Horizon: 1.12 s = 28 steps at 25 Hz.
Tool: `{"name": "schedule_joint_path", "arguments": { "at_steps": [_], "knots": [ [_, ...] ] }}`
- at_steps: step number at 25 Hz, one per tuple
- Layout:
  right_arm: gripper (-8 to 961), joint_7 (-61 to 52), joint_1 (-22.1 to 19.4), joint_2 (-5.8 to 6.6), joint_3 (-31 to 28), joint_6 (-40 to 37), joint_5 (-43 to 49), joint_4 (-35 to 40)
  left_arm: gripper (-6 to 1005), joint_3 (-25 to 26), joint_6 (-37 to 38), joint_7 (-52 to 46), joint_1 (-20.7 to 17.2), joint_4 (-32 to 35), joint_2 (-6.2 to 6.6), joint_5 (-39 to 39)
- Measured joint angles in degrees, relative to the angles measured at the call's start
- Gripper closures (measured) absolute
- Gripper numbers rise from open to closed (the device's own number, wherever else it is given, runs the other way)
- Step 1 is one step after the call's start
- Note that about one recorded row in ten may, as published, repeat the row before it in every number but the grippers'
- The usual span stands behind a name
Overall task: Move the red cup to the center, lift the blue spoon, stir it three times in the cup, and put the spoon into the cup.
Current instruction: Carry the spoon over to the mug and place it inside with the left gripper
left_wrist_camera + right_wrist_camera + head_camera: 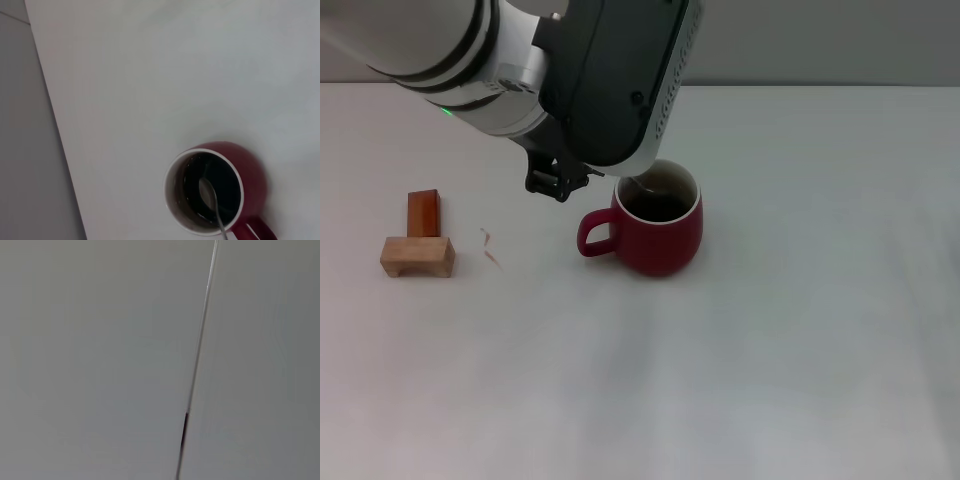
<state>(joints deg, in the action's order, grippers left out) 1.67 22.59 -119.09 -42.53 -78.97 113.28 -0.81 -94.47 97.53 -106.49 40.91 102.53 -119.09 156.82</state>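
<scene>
The red cup (658,225) stands upright on the white table, near the middle, with its handle toward my left. It also shows in the left wrist view (250,170), seen from above. The blue spoon's grey metal bowl and stem (210,197) are inside the cup, and the stem leans over the rim on the handle side. A thin part of the stem shows in the head view (638,187). The spoon's light-blue handle is hidden under my left arm. My left gripper (558,183) hangs just behind and left of the cup. My right gripper is out of view.
Two small wooden blocks, one reddish (423,213) and one pale (417,256), lie at the left of the table (800,330). A small reddish scrap (490,247) lies beside them. The right wrist view shows only a grey wall with a seam (197,360).
</scene>
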Motion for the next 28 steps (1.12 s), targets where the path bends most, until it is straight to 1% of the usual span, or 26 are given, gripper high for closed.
{"name": "schedule_joint_path", "arguments": {
  "at_steps": [7, 9, 14, 28],
  "knots": [
    [232, 0.00, -0.77, 0.00, 0.00, -0.44, 0.13, -0.23, 855, -1.07, -3.05, 0.60, 0.05, -3.43, 0.00, 0.15],
    [233, 0.00, -1.16, 0.00, 0.00, -0.66, 0.16, -0.35, 855, -1.95, -4.52, 0.86, -0.03, -5.72, 0.00, 0.16],
    [233, 0.00, -1.36, 0.00, 0.05, -0.68, 0.19, -0.49, 855, -2.92, -6.09, 1.59, -0.08, -8.99, 0.00, 0.16],
    [231, 0.00, -2.09, -0.17, 0.18, -0.67, 0.37, -1.62, 855, -4.51, -7.85, 1.66, 0.19, -9.75, 0.00, -1.51]
  ]
}}
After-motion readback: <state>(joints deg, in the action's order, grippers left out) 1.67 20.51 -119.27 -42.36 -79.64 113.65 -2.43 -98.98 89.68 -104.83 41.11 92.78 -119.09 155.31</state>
